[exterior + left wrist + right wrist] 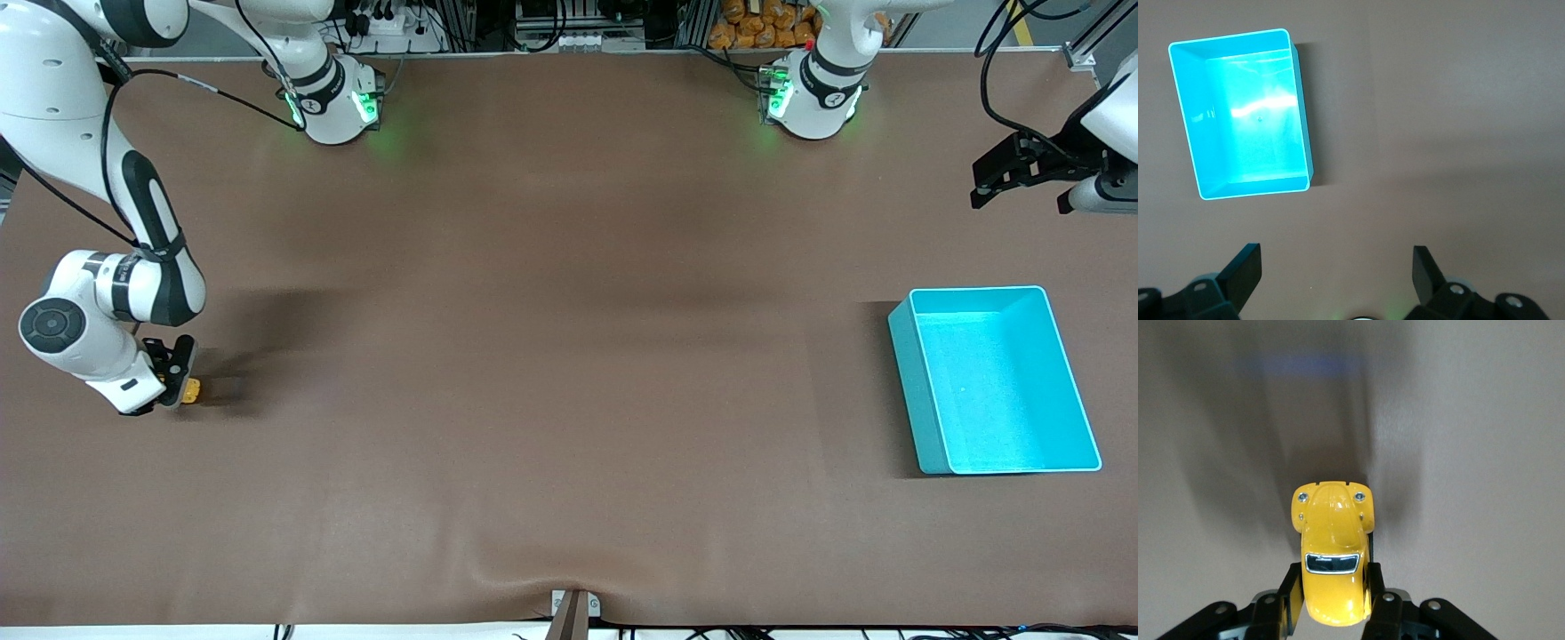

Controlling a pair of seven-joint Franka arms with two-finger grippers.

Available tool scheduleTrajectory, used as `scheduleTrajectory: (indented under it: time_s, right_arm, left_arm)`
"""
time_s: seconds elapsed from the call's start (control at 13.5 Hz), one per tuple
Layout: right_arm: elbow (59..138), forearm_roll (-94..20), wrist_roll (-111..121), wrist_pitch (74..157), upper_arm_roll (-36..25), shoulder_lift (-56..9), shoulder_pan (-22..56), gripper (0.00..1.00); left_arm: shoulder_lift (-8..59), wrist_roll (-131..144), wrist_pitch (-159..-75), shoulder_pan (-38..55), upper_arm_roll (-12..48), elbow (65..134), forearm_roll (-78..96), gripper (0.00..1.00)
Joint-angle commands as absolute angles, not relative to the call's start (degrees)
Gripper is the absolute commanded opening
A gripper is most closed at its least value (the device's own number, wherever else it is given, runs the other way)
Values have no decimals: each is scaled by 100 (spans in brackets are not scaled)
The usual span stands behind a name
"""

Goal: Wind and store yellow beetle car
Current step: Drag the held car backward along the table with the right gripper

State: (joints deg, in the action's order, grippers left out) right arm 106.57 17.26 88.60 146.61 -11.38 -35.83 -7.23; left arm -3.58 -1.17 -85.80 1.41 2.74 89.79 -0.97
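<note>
The yellow beetle car (pixel 1332 547) is a small glossy toy with a dark window. My right gripper (pixel 1331 587) is shut on its sides, low at the table. In the front view the car (pixel 189 389) shows as a yellow spot at the right gripper (pixel 180 378), near the right arm's end of the table. The turquoise bin (pixel 996 378) stands empty toward the left arm's end. My left gripper (pixel 1022 182) is open and empty, held up in the air; its wrist view shows the bin (pixel 1238 113) under it and its two dark fingers (pixel 1245 270) wide apart.
The brown table cloth (pixel 569 356) has a small ridge at its edge nearest the front camera. Both arm bases (pixel 333 98) stand along the edge farthest from the front camera, with cables beside them.
</note>
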Motion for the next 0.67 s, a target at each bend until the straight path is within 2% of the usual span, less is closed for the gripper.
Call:
scheduleTrajectory:
  time_s: [0.0,0.07,0.45,0.59]
  right_arm:
    - [10328,1802,8877,14722,-1063,-3850,-879,61]
    - [10258,1802,8903,14704,-1063,-3806,-870,100]
    - [9520,1697,8912,13546,-1046,-3797,-879,100]
    - [9475,1600,9026,13377,-1046,-3806,-992,100]
  left_arm:
    - [-308,-193,-8578,105,272,8868,0,100]
    - [-308,-193,-8578,105,272,8868,0,100]
    - [-299,-193,-8578,105,272,8868,0,100]
    - [-308,-193,-8578,105,272,8868,0,100]
